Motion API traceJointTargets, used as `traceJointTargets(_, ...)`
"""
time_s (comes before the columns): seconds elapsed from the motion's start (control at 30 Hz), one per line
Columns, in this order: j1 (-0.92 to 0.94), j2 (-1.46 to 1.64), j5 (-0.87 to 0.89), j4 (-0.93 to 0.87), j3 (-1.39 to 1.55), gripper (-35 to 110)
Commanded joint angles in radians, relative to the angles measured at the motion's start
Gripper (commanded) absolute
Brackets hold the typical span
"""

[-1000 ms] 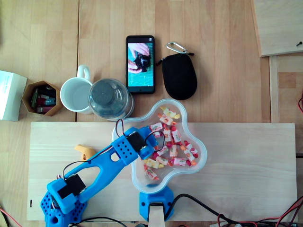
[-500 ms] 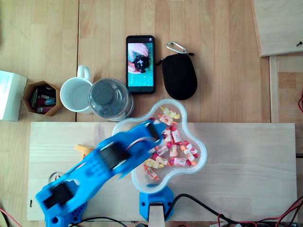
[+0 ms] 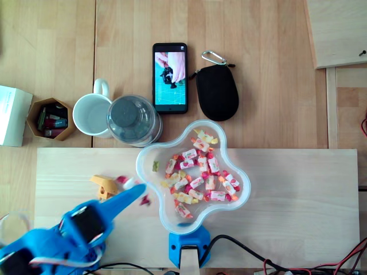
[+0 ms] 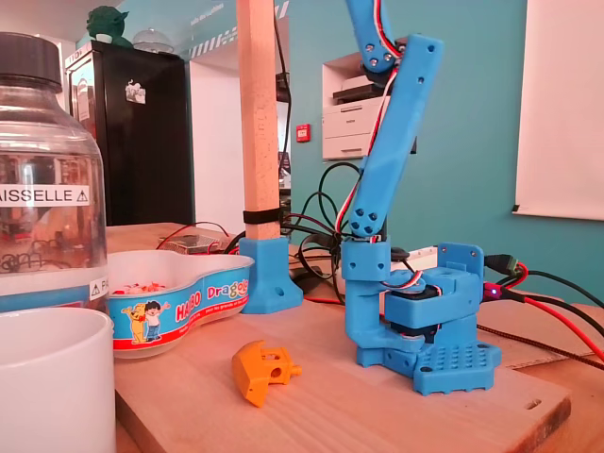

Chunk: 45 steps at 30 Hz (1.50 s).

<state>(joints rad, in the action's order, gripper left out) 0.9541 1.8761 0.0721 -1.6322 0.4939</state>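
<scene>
**Gripper at the bowl's left rim, near left corner of the board**

Gripper (image 3: 136, 191) points from the board's (image 3: 298, 217) near left corner toward the candy bowl (image 3: 150, 150), its tip just short of the bowl's left rim. The fingers, blurred by motion, are closed on candy. Wrapped candy shows just above the tip and just below it, held in the gripper well clear of the wood. The orange plastic part (image 3: 104, 186) sits beside the arm, toward the left edge. The bowl, holding wrapped sweets, overhangs the board's far edge. Bare wood runs from the bowl's right lobe to the right edge. Off the far edge the lidded glass jar (image 3: 133, 120) stands just beside the bowl, with the white mug (image 3: 92, 114) against it.
</scene>
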Motion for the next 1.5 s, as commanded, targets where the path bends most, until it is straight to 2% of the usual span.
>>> traceJointTargets(0.0, 0.006, 0.035, 0.014, -0.008, -0.063, -3)
traceJointTargets(0.23, -0.020, 0.000, 0.021, 0.035, -0.104, -3)
traceJointTargets(0.5, -0.281, -0.109, 0.015, 0.319, -0.104, -3)
traceJointTargets(0.77, -0.609, -0.161, 0.023, 0.433, -0.104, -3)
traceJointTargets(0.93, -0.833, -0.172, 0.015, 0.419, -0.100, -3)
traceJointTargets(1.13, -0.968, -0.169, 0.015, 0.400, 0.028, -3)
traceJointTargets(1.47, -1.008, -0.147, 0.034, 0.075, 0.268, -3)
